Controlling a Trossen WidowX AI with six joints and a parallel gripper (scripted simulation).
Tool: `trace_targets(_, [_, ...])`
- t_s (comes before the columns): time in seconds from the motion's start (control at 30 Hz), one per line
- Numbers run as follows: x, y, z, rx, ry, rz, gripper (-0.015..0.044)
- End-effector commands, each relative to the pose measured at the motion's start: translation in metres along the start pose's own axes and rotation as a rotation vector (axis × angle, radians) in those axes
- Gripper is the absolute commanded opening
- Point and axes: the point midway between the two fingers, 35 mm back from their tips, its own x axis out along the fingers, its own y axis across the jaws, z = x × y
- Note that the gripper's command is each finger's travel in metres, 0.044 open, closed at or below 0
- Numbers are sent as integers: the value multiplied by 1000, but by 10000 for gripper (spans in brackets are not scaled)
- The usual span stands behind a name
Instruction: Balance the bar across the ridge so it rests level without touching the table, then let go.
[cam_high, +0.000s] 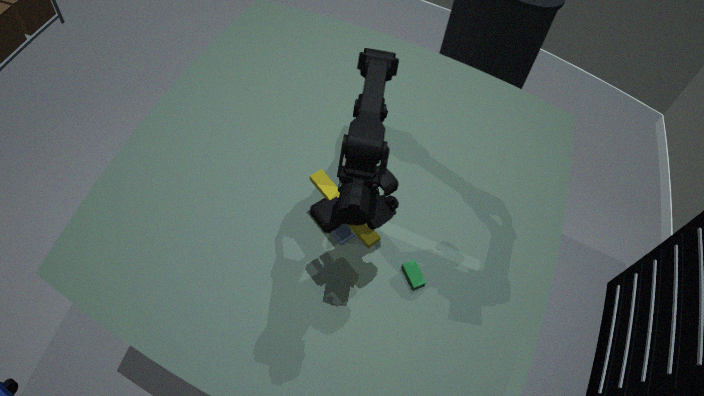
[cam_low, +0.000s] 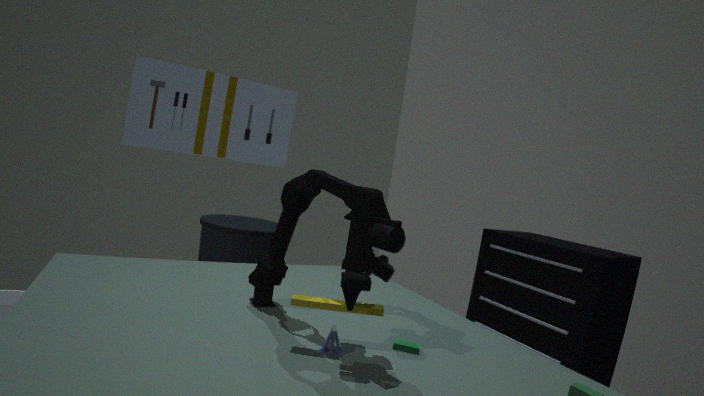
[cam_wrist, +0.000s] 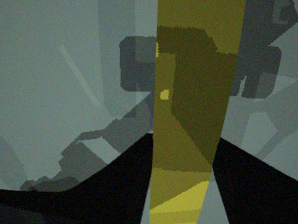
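The yellow bar (cam_high: 325, 185) (cam_low: 316, 303) (cam_wrist: 192, 100) is off the table, with its right end slightly lower in the exterior view. My gripper (cam_low: 351, 306) (cam_wrist: 182, 142) is shut on the bar, gripping it between its two ends; in the top view the arm hides the fingertips. The small blue-purple ridge (cam_high: 343, 234) (cam_low: 332, 343) stands on the green table top (cam_high: 200, 175) (cam_low: 150, 310). In the exterior view the bar is above the ridge with a visible gap, not touching it. The ridge is partly hidden by the arm in the top view and is not seen in the wrist view.
A green block (cam_high: 414, 275) (cam_low: 406, 346) lies on the table to the right of the ridge. Another green object (cam_low: 584, 390) shows at the lower right edge of the exterior view. A dark drawer cabinet (cam_high: 650, 310) (cam_low: 550, 295) and a dark bin (cam_high: 500, 40) (cam_low: 235, 242) stand beyond the table.
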Motion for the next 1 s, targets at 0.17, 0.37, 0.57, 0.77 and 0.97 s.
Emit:
trace_targets(0.17, [12,1,3,4,1,-2,0])
trace_targets(0.37, [21,1,3,4,1,-2,0])
trace_targets(0.57, [31,1,2,4,1,-2,0])
trace_targets(0.77, [40,1,1,4,1,-2,0])
trace_targets(0.97, [42,1,1,4,1,-2,0])
